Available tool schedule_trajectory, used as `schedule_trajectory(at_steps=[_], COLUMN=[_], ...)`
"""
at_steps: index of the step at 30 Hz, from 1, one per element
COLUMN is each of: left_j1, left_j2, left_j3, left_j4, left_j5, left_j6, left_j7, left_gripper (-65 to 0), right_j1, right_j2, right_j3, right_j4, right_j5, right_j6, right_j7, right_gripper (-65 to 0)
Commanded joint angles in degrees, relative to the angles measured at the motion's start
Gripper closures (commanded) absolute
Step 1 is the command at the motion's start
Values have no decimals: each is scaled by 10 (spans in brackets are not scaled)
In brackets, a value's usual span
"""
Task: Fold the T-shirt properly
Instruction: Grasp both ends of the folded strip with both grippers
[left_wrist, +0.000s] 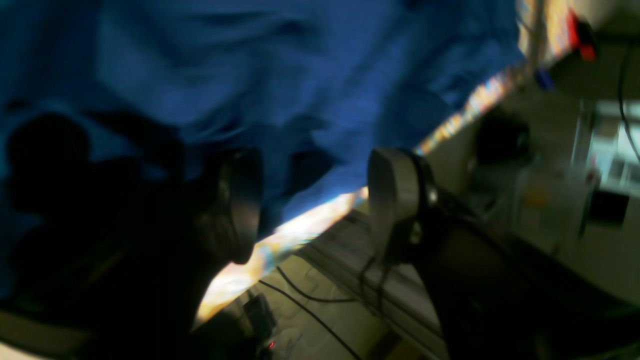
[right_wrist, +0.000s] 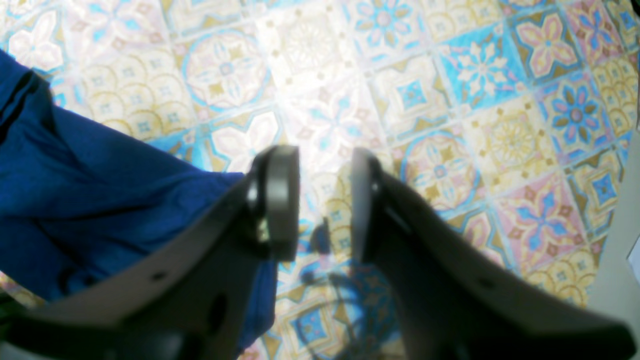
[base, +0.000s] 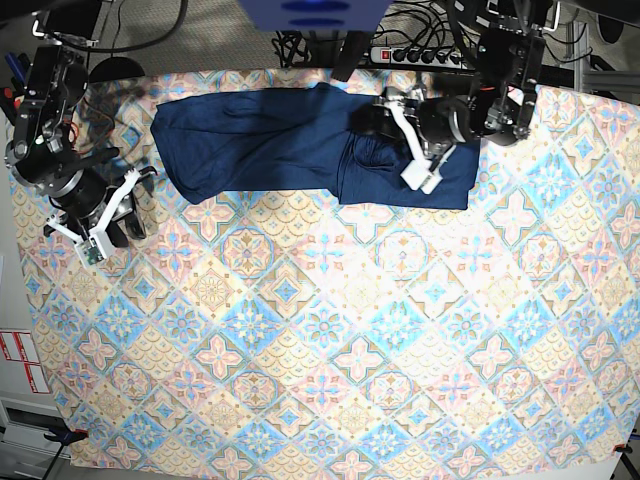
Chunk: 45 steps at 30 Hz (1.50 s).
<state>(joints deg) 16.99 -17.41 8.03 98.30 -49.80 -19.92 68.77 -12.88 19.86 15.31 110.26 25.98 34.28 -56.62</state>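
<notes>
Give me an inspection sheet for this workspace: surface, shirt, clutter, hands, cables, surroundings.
Surface: table under a patterned cloth, flat.
Job's things: navy shirt spread along the far edge, part folded, bunched at one end.
Clutter: nothing seen on the cloth.
Hands: left hand open above the shirt's bunched end, nothing held; right hand open over bare cloth beside the shirt's other end, empty.
Cables: power strip and loose leads behind the far edge; leads on the floor in the left wrist view.
Surroundings: red-and-white labels beside the table.
</notes>
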Motion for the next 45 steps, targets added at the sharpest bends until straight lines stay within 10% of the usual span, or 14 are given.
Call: schedule_trajectory(at_steps=[1, 12, 22, 33, 45], left_j1=[-1, -9, 20, 47, 47], left_j2=[-4, -7, -7, -31, -16], left_j3=[10, 19, -174, -323, -321], left_j4=[9, 20, 106, 100, 92], left_j5=[-12, -14, -11, 4, 104], left_j6=[-3, -3, -3, -3, -7], left_j7=[-2, -8, -2, -2, -6], left_gripper=[-331, -316, -44, -40, -39], right_j1=[6, 4, -11, -3, 58], right_j2=[8, 8, 8, 8, 8], right_j3=[5, 3, -5, -72, -103], right_j4=[8, 7, -45, -190, -328], right_j5=[6, 6, 5, 6, 7], right_j6=[0, 0, 0, 0, 0], right_j7=[13, 10, -58, -73, -72], right_gripper=[-176, -177, -178, -248, -249])
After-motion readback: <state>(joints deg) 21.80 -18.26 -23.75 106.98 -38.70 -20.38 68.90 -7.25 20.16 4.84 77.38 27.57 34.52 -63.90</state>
